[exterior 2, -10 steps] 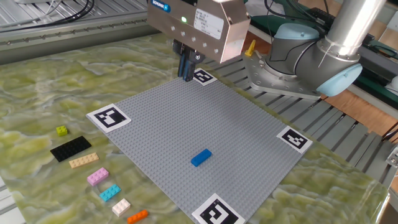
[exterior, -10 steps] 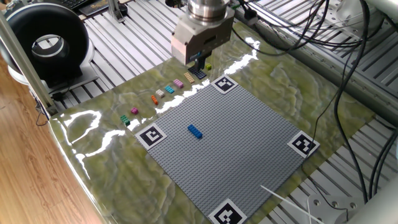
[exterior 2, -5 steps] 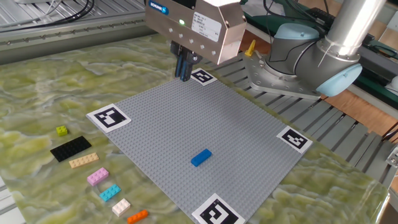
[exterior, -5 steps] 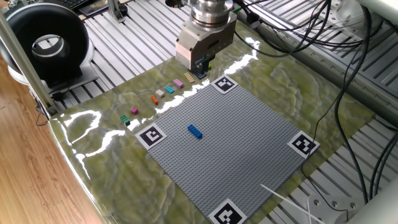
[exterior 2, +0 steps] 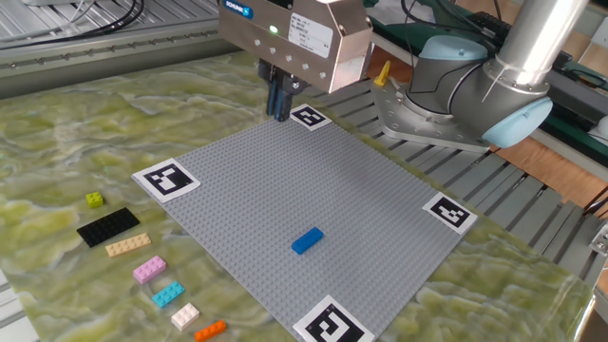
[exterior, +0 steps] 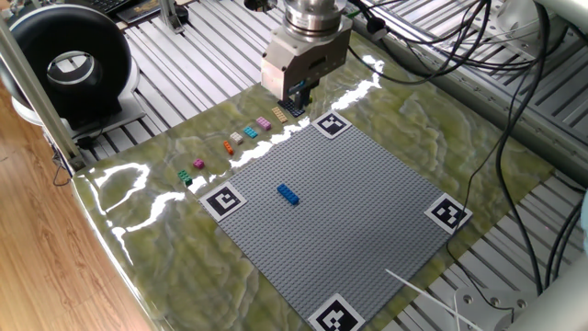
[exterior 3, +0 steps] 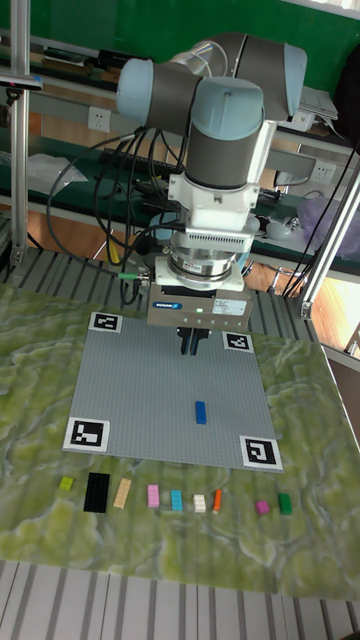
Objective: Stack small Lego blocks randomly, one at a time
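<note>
A blue small Lego block (exterior: pixel 288 194) (exterior 2: pixel 307 240) (exterior 3: pixel 200 412) lies alone on the large grey baseplate (exterior: pixel 358 221) (exterior 2: pixel 275 171) (exterior 3: pixel 130 390). Beside the plate a row of small Lego blocks runs from yellow-green (exterior 2: pixel 94 199) (exterior 3: pixel 66 483) through tan (exterior 2: pixel 127 245), pink (exterior 2: pixel 149 270), cyan (exterior 2: pixel 168 294), white (exterior 2: pixel 184 314) and orange (exterior 2: pixel 210 330) to magenta (exterior 3: pixel 262 507) and green (exterior 3: pixel 283 503). My gripper (exterior: pixel 299 95) (exterior 2: pixel 277 112) (exterior 3: pixel 190 350) hangs above the baseplate, away from the row. Its fingers are close together, and nothing shows between them.
A flat black studded plate (exterior 2: pixel 107 227) (exterior 3: pixel 96 491) lies in the row. Black-and-white markers (exterior 2: pixel 165 178) sit at the baseplate's corners. A black round device (exterior: pixel 69 64) stands off the mat, cables (exterior: pixel 441 37) hang behind, and the arm's base (exterior 2: pixel 446 95) is beyond the baseplate.
The gripper has drifted slightly over the baseplate at the same height. The blocks have not moved.
</note>
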`<state>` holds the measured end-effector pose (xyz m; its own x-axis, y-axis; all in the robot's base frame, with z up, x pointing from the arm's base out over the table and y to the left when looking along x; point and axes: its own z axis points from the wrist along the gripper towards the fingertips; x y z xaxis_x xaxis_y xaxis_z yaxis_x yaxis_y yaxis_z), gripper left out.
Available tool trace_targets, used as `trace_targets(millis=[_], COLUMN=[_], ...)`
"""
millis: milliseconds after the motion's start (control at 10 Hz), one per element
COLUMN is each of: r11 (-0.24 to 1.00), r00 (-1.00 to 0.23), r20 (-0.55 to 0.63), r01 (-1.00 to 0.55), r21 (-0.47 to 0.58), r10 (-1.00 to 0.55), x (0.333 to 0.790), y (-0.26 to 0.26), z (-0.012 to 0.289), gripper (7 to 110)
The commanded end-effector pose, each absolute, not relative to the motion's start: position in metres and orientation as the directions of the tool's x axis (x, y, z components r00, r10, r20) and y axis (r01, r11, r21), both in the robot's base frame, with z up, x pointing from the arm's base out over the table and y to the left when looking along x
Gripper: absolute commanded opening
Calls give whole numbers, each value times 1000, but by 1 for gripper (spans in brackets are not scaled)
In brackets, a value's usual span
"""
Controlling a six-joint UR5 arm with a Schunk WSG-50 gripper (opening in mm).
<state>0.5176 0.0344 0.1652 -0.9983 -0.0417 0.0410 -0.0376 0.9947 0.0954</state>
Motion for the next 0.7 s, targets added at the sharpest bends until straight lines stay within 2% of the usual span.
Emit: trace_targets(millis=[0, 100, 600], r11=[995, 999, 997], r00=[-995, -997, -997], r20=[102, 83, 44], r01=[6, 3, -65], r21=[97, 53, 30], r10=[-4, -1, -66], x=[504, 508, 518], y=[34, 23, 16], z=[168, 166, 166], gripper=[7, 7, 7])
